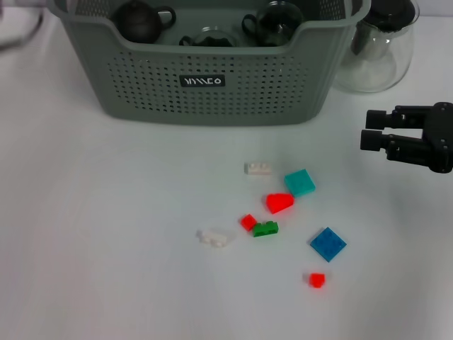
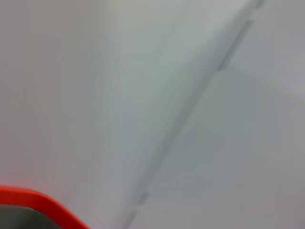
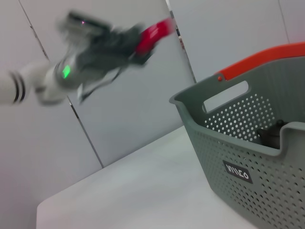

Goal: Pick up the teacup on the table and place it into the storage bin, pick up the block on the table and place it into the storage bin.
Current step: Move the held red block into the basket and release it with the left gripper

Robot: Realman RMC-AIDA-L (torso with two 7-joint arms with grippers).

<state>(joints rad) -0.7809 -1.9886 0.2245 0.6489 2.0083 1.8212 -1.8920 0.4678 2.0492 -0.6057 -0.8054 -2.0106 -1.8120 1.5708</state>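
We judge the teacup half of the task done: no cup stands on the desk (image 1: 106,212), while dark tea ware, a teapot (image 1: 140,20) among it, sits inside the storage bin (image 1: 212,92) at the far side. The block half is open. Small blocks lie scattered in front of the bin, among them a teal block (image 1: 300,182), a red block (image 1: 279,202), a green block (image 1: 266,229) and a blue block (image 1: 328,244). The right tool (image 1: 368,130) hovers beside them, well apart, released and empty. The left tool is in view, blurred, in the right wrist picture. The bin's black label (image 1: 203,81) carries white lettering we cannot read with certainty.
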